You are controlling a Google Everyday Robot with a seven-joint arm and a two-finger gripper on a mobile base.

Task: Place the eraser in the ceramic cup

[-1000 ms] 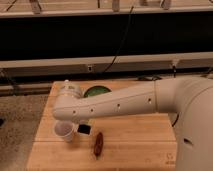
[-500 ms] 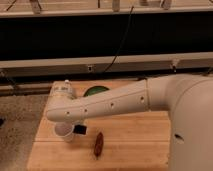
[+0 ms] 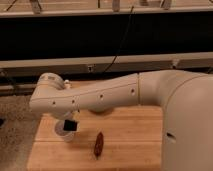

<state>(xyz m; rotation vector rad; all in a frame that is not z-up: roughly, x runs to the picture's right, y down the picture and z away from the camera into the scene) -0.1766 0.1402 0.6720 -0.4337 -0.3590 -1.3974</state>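
The white ceramic cup [image 3: 63,133] stands on the wooden table [image 3: 130,145] at the front left, partly hidden by my arm. My gripper [image 3: 70,121] hangs from the wrist just above the cup's right rim. It is shut on the small black eraser [image 3: 71,125], which hangs at the cup's right edge, over the rim. The arm's white forearm [image 3: 100,97] crosses the table from the right and hides what lies behind it.
A dark red chili-shaped thing [image 3: 99,144] lies on the table right of the cup. A dark green bowl edge [image 3: 98,109] peeks out under the forearm. A small white bottle top [image 3: 66,83] shows behind the wrist. The table's left edge is close to the cup.
The gripper has carried the eraser leftward, from beside the cup to its right rim. The wrist has swung a little left and up. The chili-shaped thing has not moved.
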